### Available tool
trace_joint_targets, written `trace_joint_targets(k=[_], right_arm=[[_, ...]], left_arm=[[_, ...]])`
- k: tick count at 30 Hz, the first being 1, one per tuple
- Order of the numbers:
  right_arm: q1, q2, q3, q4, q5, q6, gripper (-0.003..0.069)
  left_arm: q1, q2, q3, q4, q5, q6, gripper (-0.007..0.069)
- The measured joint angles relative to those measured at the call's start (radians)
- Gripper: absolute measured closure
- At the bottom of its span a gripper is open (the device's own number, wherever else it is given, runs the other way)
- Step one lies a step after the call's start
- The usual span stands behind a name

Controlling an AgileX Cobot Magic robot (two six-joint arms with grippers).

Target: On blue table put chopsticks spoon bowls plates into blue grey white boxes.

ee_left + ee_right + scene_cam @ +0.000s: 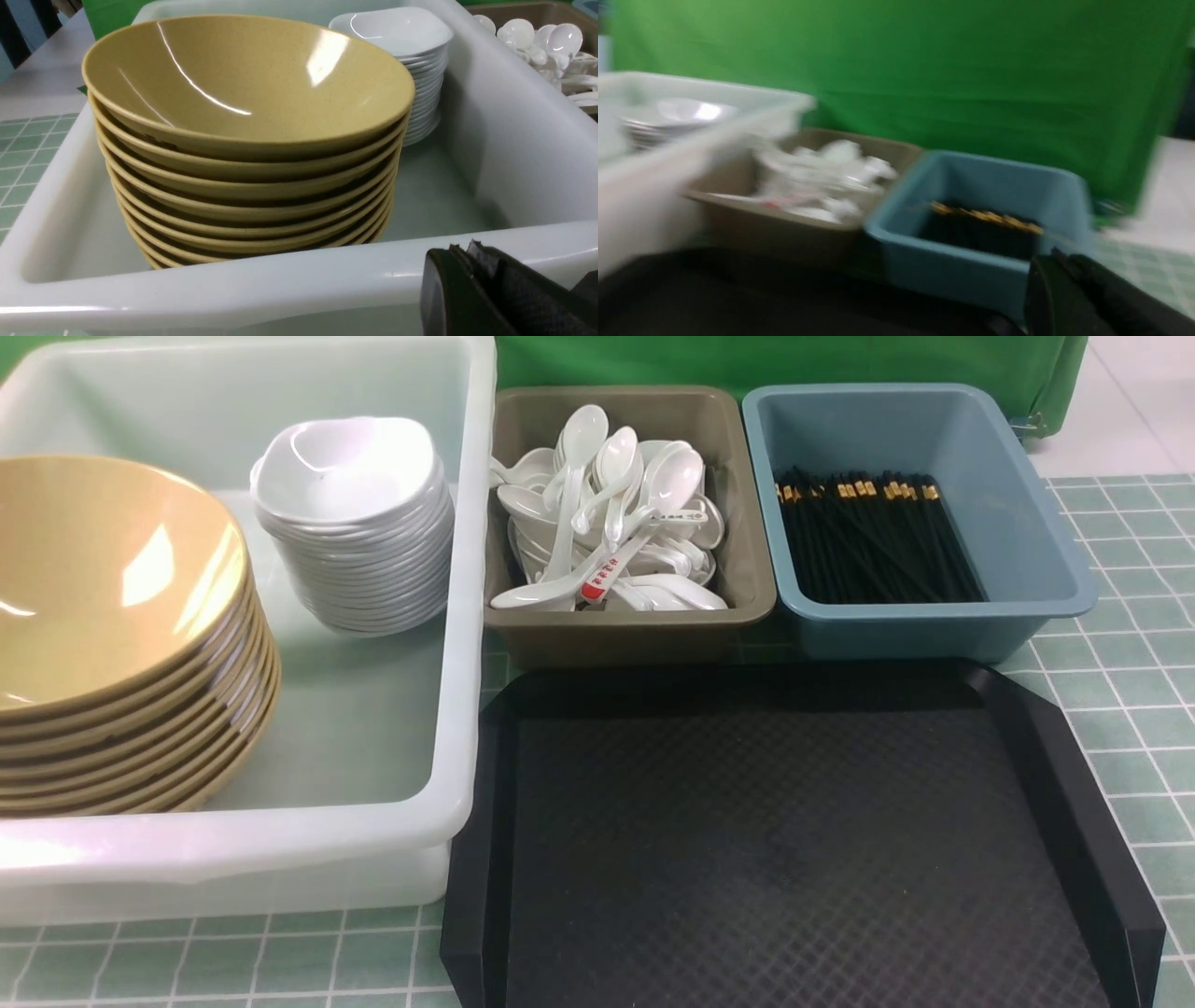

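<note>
Black tray (794, 840) fronts grey box (523, 635) and blue box (1027, 569), spoons (607, 513) and chopsticks (868, 541) inside. Both grippers' jaws closed, empty

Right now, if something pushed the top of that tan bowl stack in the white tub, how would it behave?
The tan bowl stack would probably slide rather than tip: the bowls look glossy and nest loosely, already leaning. It likely feels heavy as a whole. The white tub wall should contain it.
</note>
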Motion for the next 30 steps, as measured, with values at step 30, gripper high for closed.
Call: trace_joint_targets(k=[30], right_arm=[[-0.244, -0.161, 0.126, -0.094, 0.3, 0.197, 0.0604]], left_arm=[[0.0, 0.0, 0.009, 0.0, 0.01, 0.0, 0.0637]])
